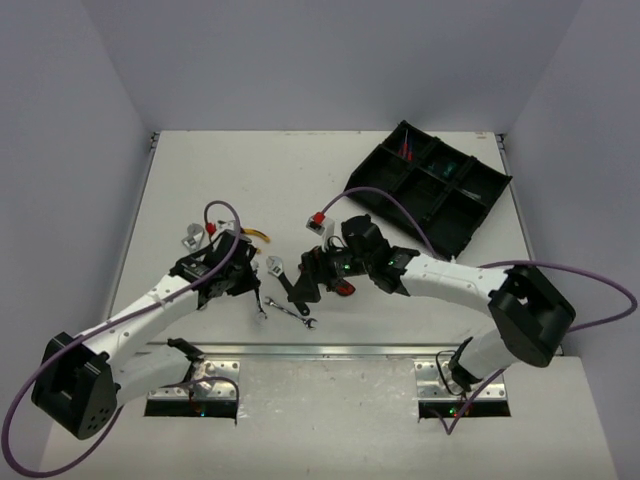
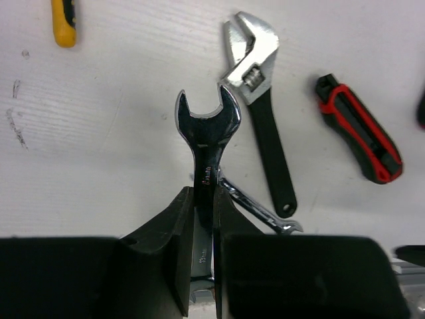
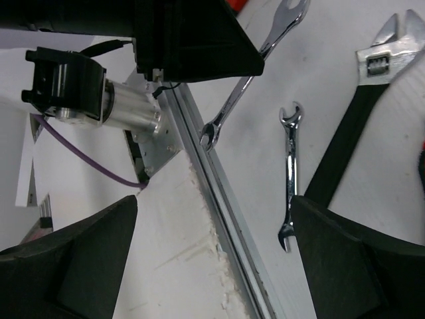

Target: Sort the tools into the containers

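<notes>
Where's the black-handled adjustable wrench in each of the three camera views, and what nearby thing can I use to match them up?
Top external: the black-handled adjustable wrench lies left of centre, its head and most of its handle showing.
Left wrist: the wrench is upper right of centre, head up, beside the gripped open-end wrench.
Right wrist: it runs diagonally along the right side, head at top right.
Shared landmark: the small silver wrench by its handle end.

Silver gleamed on the open-end wrench (image 2: 204,129). The adjustable wrench (image 2: 264,126) wore a black handle under its silver head. The utility knife (image 2: 358,136) was black, striped red; the pliers handle (image 2: 64,20) yellow; the organiser tray (image 1: 470,212) black.
</notes>
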